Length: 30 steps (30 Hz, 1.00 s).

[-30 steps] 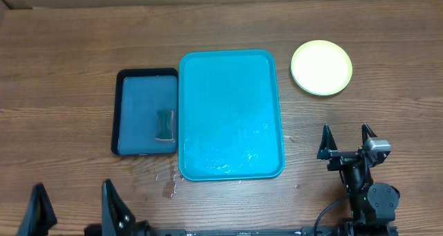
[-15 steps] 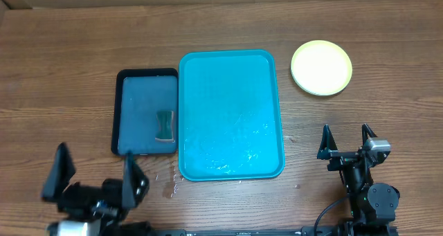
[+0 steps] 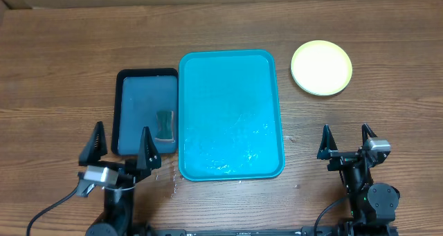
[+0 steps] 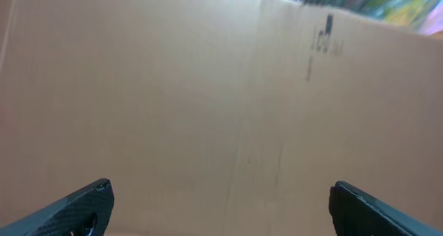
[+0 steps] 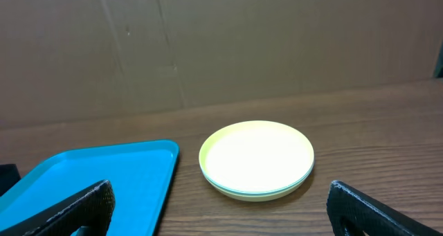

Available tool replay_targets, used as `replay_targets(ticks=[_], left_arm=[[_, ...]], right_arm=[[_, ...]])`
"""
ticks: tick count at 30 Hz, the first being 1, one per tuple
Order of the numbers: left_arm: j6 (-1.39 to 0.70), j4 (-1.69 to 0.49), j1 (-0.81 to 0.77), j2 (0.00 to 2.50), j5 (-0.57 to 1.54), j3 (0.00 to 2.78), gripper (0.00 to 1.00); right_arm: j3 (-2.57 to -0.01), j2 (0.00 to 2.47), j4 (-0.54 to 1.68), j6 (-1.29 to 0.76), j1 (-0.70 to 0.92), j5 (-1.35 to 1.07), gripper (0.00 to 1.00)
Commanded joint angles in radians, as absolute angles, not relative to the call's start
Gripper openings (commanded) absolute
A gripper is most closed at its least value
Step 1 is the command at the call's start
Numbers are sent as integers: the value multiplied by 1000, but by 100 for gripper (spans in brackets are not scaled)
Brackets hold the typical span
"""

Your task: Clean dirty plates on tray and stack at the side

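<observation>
Pale yellow round plastic plates (image 3: 321,68) sit stacked near the big teal plastic tray (image 3: 232,115). Left fingers (image 3: 93,144) and right fingers (image 3: 324,142) are spread wide.

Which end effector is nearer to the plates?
Right. The right end effector is just below the plates in the overhead view; the left end effector is far off, past the tray.

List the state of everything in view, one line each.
tray, holds no plates, wet at its near end.
plates, stacked on the table right of the tray, top one clean.
dark tray, holds a sponge.
left gripper, open, holding nothing.
right gripper, open, holding nothing.
</observation>
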<state>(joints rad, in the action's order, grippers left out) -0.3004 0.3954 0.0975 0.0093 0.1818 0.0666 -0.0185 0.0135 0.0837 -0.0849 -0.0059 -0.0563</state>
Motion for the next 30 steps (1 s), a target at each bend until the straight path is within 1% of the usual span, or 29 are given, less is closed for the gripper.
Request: replay_targets(ticks=[1, 7, 15, 18, 22, 30], left_arm=[[-347, 401, 89, 4, 165, 12, 100], [-351, 253, 89, 4, 155, 5, 100], [-287, -78, 87, 4, 44, 5, 100], [-184, -77, 81, 4, 40, 5, 100], [-110, -77, 69, 3, 39, 5, 100], [-101, -77, 62, 4, 34, 5, 100]], right_arm=[[-8, 3, 79, -81, -3, -64, 100], [-8, 3, 79, -81, -3, -64, 100], [-8, 3, 79, -81, -3, -64, 100], [-8, 3, 79, -81, -3, -64, 100], [-8, 3, 79, -81, -3, -64, 100], [-8, 3, 79, -81, -3, -64, 100]])
